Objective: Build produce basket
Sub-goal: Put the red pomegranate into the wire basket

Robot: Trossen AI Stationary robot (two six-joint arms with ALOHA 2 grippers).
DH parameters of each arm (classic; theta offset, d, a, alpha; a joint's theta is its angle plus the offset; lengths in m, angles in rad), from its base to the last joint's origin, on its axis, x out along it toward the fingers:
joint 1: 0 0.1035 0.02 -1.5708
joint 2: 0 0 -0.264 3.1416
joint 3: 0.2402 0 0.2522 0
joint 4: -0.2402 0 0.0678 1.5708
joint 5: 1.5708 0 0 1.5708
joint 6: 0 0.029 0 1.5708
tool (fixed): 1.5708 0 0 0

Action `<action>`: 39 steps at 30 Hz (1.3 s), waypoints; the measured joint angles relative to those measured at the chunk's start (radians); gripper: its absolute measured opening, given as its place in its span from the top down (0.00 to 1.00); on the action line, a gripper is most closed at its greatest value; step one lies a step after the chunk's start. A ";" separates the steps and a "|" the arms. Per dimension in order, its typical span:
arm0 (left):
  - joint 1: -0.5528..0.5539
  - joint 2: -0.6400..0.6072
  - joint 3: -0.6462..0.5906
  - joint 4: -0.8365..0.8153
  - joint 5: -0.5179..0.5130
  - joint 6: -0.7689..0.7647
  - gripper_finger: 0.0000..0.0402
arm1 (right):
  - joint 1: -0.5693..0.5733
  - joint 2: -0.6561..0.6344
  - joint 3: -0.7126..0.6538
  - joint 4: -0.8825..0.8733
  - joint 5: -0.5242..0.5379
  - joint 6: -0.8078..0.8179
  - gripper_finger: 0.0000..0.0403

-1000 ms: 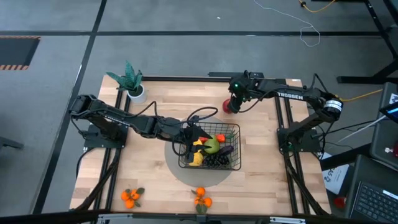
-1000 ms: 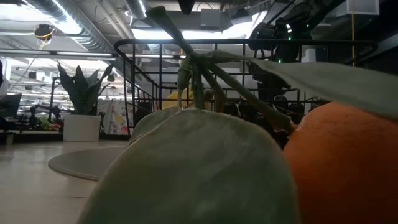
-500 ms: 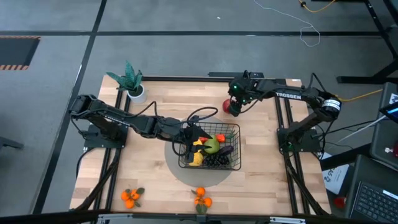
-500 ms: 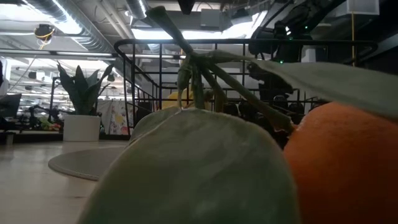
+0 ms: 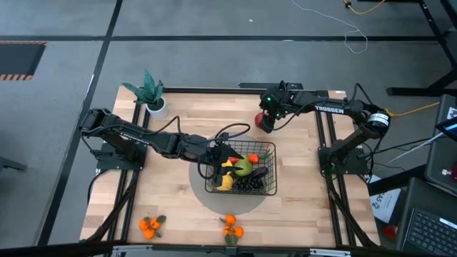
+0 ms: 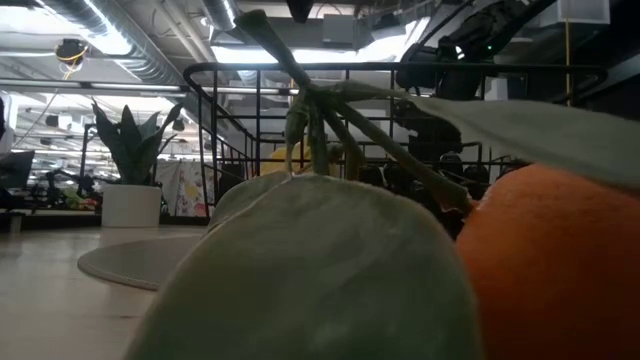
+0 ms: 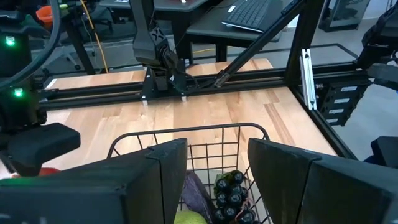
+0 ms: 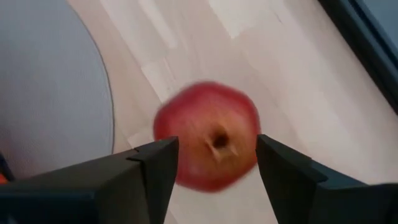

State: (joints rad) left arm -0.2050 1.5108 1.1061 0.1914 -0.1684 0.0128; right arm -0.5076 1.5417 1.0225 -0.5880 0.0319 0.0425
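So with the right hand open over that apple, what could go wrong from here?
1. The red apple is round and lies loose on the bare wood; if the open right hand closes off-centre, it could roll away.
2. The left hand hangs open high above the basket, so a drop from the right arm might crowd it.
3. The basket already holds several fruits, so the apple could bounce off the pile.

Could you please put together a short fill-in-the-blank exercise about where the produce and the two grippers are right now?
1. The right gripper hangs open over a red ____ on the wooden table.
2. The left gripper is open high above the wire ____.
3. The black grapes lie ____ the basket.
4. The basket stands on a round grey ____.

Missing words: apple; basket; inside; mat
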 joint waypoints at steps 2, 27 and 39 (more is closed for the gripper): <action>0.000 0.000 0.000 0.000 0.000 -0.001 0.61 | 0.001 0.000 0.000 0.011 0.000 -0.002 0.49; 0.000 0.000 0.000 -0.001 0.000 -0.002 0.61 | 0.000 0.029 0.001 0.016 0.001 0.005 0.49; 0.000 0.000 0.000 -0.001 0.000 -0.002 0.61 | 0.000 0.031 0.001 0.021 0.003 0.006 0.53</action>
State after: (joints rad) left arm -0.2051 1.5108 1.1061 0.1905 -0.1684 0.0109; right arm -0.5072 1.5726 1.0233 -0.5667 0.0352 0.0482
